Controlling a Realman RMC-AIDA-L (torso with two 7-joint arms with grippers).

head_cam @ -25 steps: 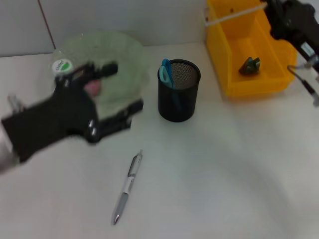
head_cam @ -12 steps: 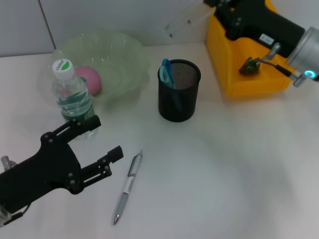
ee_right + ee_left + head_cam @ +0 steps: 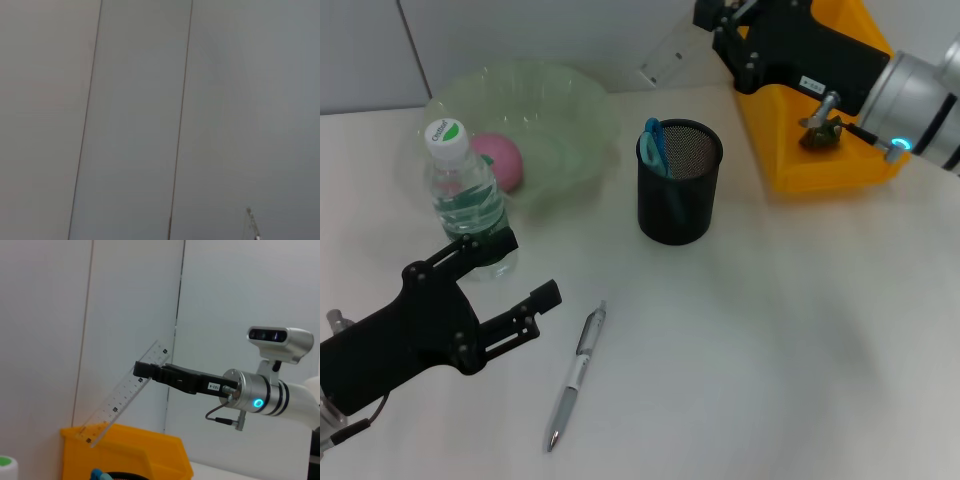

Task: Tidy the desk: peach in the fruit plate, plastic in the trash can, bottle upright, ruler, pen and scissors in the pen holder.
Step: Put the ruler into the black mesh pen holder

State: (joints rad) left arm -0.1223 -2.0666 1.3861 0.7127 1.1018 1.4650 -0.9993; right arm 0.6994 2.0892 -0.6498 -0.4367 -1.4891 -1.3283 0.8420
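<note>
The right tool [image 3: 144, 371] pinches a clear plastic ruler [image 3: 122, 402] near its upper end, aloft beside the yellow bin [image 3: 800, 120]; thin, light, slippery, it may pivot; left tool [image 3: 515, 285] spread wide, empty, near the pen [image 3: 575, 375].

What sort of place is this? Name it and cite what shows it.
Likely a lab desk mock-up, not a real office: a bare white table against plain wall panels, with a mesh pen holder, a yellow bin and a staged pen.
</note>
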